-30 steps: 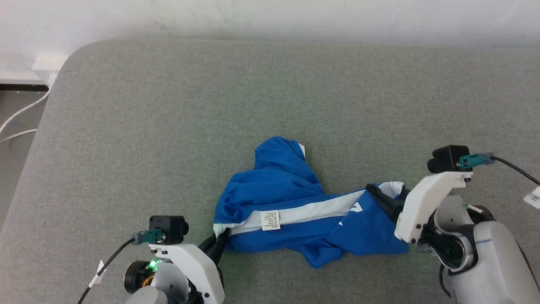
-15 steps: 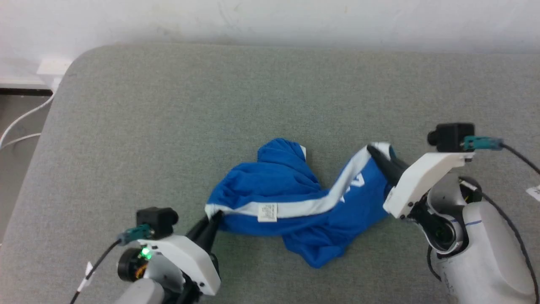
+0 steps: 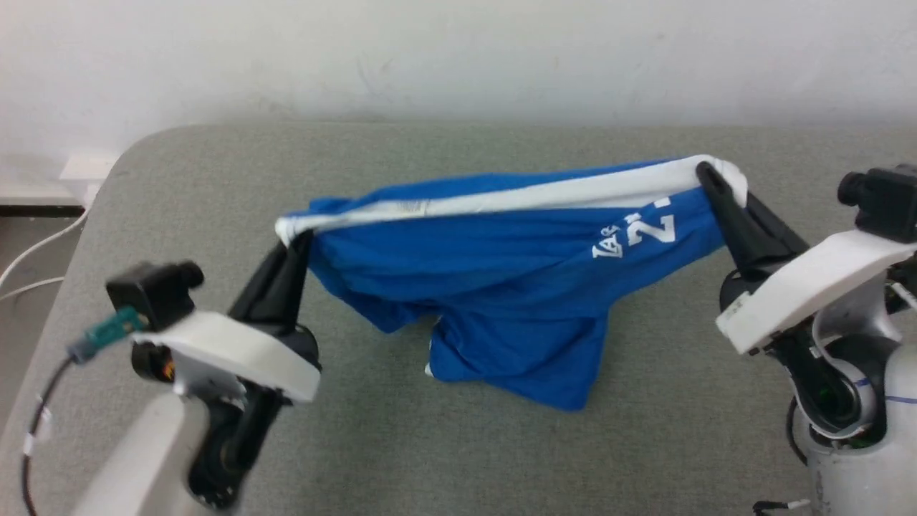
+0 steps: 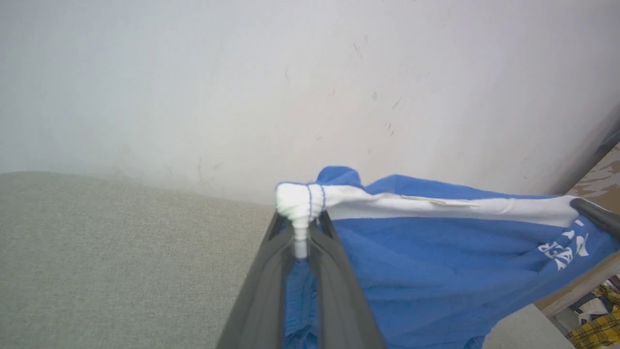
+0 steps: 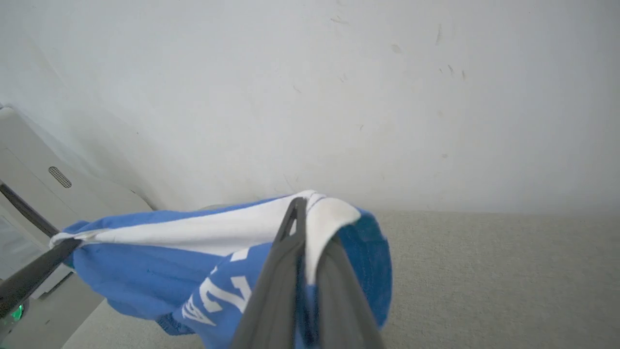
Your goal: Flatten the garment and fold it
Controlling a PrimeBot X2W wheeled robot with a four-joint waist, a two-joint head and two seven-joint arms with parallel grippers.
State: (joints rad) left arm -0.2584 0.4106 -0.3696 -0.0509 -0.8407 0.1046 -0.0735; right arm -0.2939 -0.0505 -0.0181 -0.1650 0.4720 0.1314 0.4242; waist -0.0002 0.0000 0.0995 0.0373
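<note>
The garment [image 3: 516,287] is being held above the grey table [image 3: 215,179]; whether its hanging folds are touching the surface cannot be told. Its white trim [image 3: 544,197] is being stretched between the left gripper [image 3: 295,242] and the right gripper [image 3: 706,174], each clamped tight on one end. The trim is best being kept taut and level while the bunched lower cloth is being dragged out smooth. No container is being involved.
</note>
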